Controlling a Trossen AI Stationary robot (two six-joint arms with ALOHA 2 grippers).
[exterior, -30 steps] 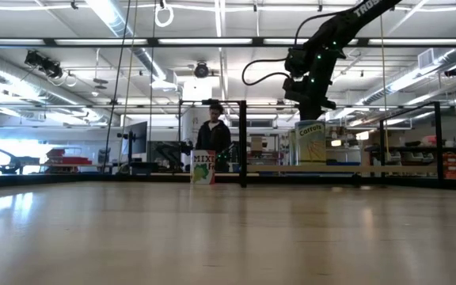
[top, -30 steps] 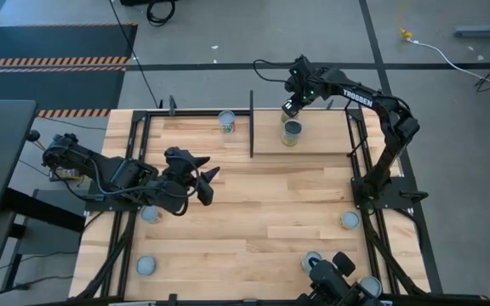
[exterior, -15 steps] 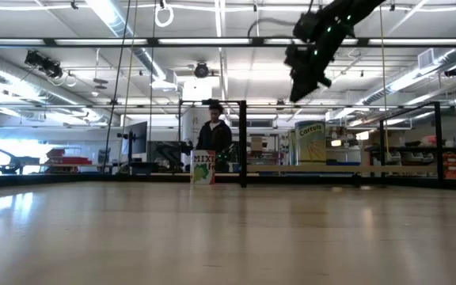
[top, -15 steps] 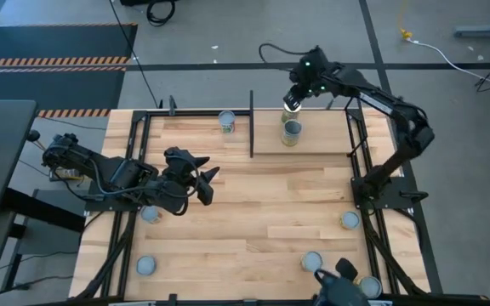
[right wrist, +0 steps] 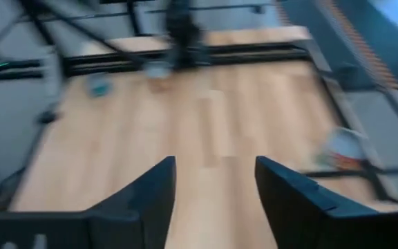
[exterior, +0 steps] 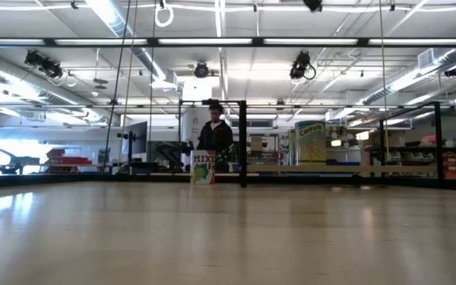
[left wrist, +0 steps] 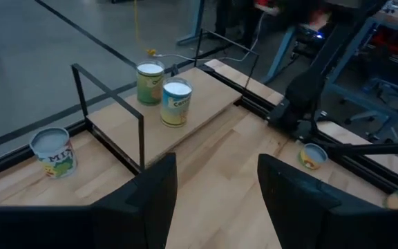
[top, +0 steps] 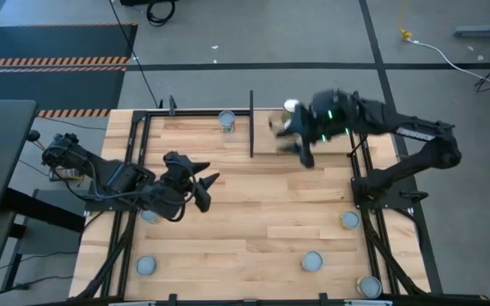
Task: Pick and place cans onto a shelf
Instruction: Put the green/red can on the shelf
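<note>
My right gripper (top: 300,144) hangs empty, fingers spread, over the shelf (top: 266,143); left gripper (top: 204,189), fingers wide, waits at nine o'clock.

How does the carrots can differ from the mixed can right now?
The carrots can stands on the shelf board, close beside another can; the mixed can stands alone on the tabletop, outside the shelf's black frame. The carrots can's label is pale yellow-green; the mixed can's is mostly white. Both are upright with silvery lids.

Both hands are spread and empty: the right hand (top: 300,146) raised high, the left hand (top: 204,189) about as high.
</note>
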